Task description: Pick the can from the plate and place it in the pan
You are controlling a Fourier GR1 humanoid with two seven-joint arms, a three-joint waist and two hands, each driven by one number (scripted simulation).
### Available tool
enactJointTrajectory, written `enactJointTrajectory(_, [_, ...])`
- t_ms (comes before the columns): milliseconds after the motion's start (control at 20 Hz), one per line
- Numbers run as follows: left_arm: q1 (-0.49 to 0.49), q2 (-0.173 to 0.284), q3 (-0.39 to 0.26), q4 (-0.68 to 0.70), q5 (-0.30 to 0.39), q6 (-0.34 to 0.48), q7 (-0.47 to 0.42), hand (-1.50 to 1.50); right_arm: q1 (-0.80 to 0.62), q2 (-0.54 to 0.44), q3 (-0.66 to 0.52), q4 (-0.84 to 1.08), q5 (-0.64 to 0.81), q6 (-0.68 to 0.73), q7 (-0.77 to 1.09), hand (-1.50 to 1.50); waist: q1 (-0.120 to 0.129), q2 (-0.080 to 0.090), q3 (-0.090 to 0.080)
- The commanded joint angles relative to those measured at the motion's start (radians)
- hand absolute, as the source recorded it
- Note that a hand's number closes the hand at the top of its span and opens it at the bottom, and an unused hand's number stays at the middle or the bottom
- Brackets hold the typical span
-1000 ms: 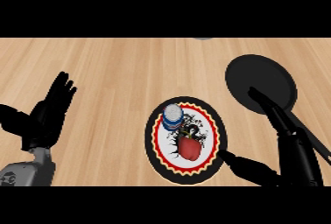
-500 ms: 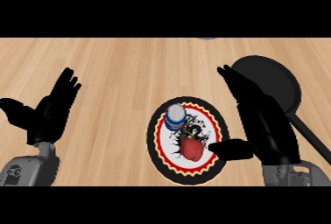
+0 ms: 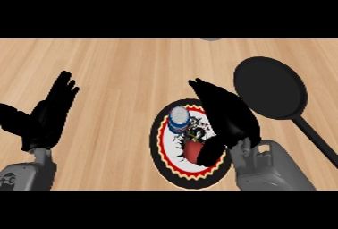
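A small blue and white can (image 3: 177, 120) stands on the upper left part of a round plate (image 3: 164, 150) with a black rim, a yellow and red zigzag ring and a dark picture in the middle. The black pan (image 3: 271, 87) lies to the right, its handle running down toward the right edge. My right hand (image 3: 226, 117) hovers open over the plate's right side, fingers stretched, just right of the can and apart from it. My left hand (image 3: 47, 114) rests open at the left, fingers up.
The wooden counter (image 3: 125, 67) spreads all around. A small grey object (image 3: 211, 39) shows at the top edge, mostly cut off.
My right hand has moved left from over the pan's handle to above the plate, beside the can. The left hand has barely shifted.
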Motion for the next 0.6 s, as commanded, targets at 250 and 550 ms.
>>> enactJointTrajectory(250, [0.018,-0.036,-0.018,-0.011,-0.029,0.024,-0.008,0.00,-0.086,0.074,0.117,0.075,0.047,0.166,0.205,-1.50,-0.013,-0.003,0.000])
enactJointTrajectory(550, [0.005,-0.019,0.003,-0.002,-0.019,0.005,0.000,0.00,-0.175,0.127,0.098,0.166,0.101,0.199,0.245,-1.50,-0.008,-0.002,0.000])
